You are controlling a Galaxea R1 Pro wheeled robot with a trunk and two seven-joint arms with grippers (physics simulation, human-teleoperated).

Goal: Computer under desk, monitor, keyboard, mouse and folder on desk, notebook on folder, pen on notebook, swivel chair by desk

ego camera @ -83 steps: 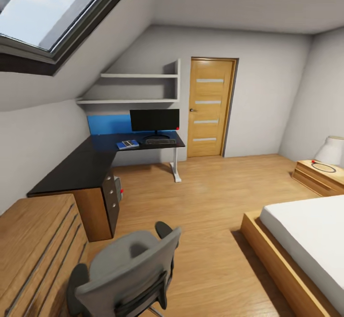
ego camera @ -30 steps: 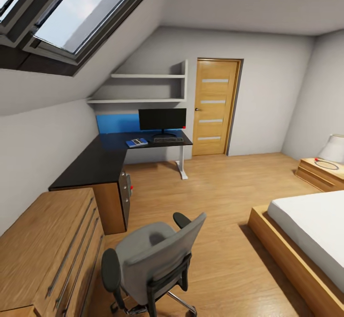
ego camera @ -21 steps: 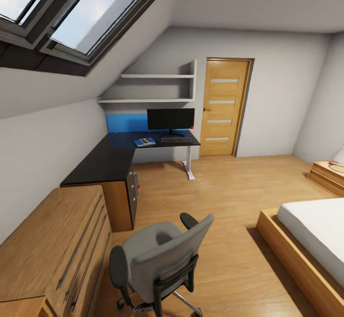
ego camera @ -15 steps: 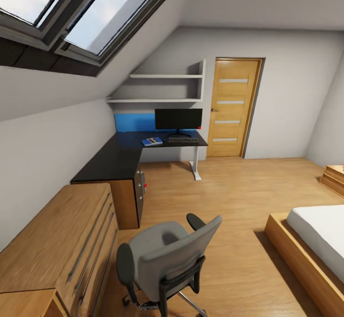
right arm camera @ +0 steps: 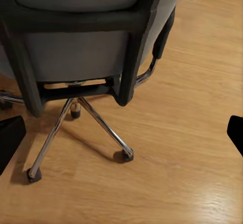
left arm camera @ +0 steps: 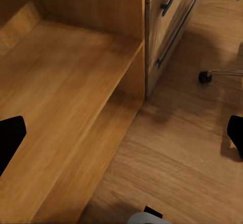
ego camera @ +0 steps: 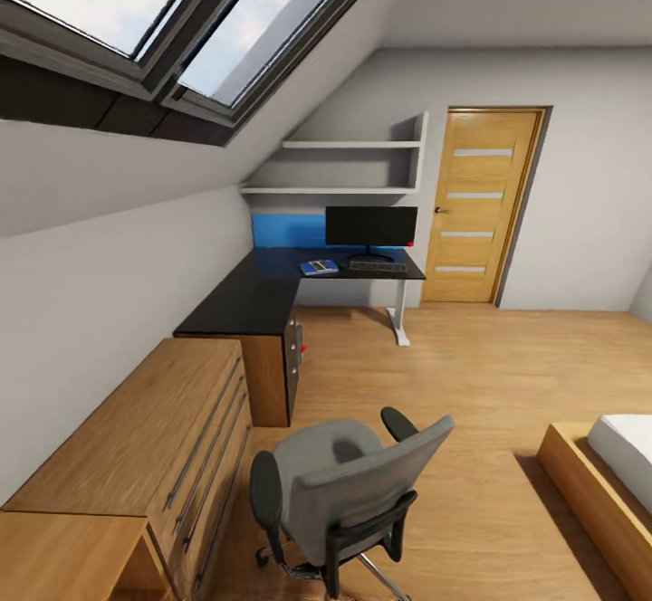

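Observation:
The swivel chair [ego camera: 353, 483] stands on the floor close in front of me with its grey back toward me, so the seat is partly hidden. Its chrome base [right arm camera: 76, 107] is just beyond my right gripper [right arm camera: 121, 135], which is open and empty. At the far wall the desk [ego camera: 244, 302] carries the monitor [ego camera: 371, 225], the keyboard [ego camera: 378, 265] in front of it, and a flat blue-and-white item [ego camera: 319, 267] left of the keyboard. A grey sliver with a red light, the computer [ego camera: 297, 346], sits beside the desk drawers. My left gripper [left arm camera: 121, 138] is open over the wooden unit's shelf.
A light wooden drawer unit [ego camera: 136, 438] runs along the left wall between me and the desk. A bed corner [ego camera: 607, 465] is at the right. A wooden door [ego camera: 475, 207] and wall shelves [ego camera: 353, 166] are at the far end. The ceiling slopes low with skylights.
The camera has swung left and drawn back a little, so the whole room has shifted right in the picture; the nightstand and most of the bed slid out of view. No object has moved.

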